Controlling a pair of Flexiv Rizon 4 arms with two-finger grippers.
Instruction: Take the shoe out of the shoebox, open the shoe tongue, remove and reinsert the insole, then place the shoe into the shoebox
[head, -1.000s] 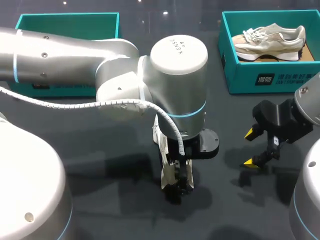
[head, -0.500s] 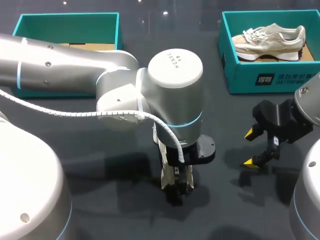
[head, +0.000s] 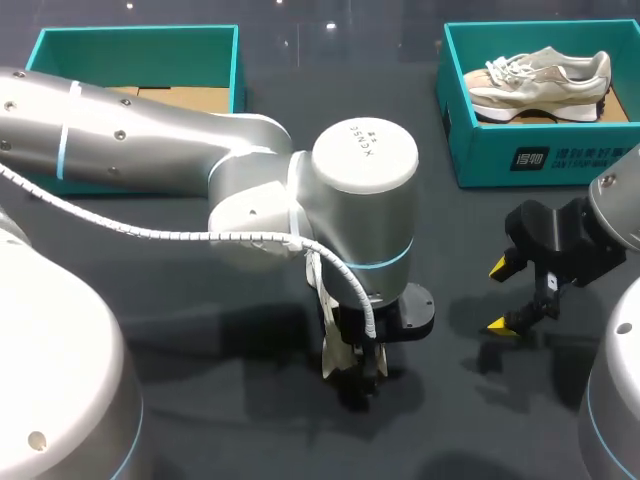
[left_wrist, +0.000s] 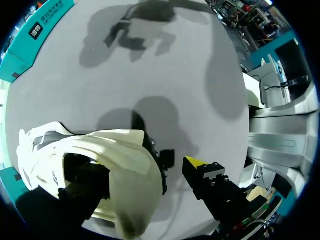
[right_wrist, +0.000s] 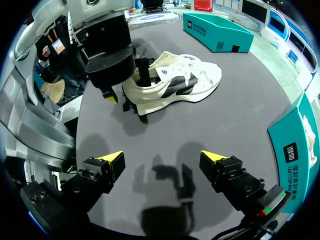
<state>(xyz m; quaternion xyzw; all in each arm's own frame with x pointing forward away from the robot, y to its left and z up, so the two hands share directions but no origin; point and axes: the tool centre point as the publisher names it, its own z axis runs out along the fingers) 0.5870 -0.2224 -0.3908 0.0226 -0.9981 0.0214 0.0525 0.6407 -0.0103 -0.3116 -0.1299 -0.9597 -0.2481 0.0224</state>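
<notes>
Shoe: a white shoe with black side stripes stands on its sole on the dark table, outside both boxes, near the middle.
Hidden: in the head view the left arm covers nearly all of it, and only a pale sliver shows under the wrist. In the left wrist view the toe is in view at the left but the inside is in shadow.
Left gripper: the left gripper is at the shoe's heel, pointing straight down. It is only set around the heel and has not yet closed on it.
Left arm pose: it comes in low from the left, elbow bent, with the wrist upright over the shoe.
Right gripper: the right gripper is spread wide and holds nothing. It hangs over bare table, well apart from the shoe.
Shoebox: the teal shoebox at the far right holds a second shoe, beige, standing on its sole.
Other box: a teal box sits at the far left, partly behind the arm.
</notes>
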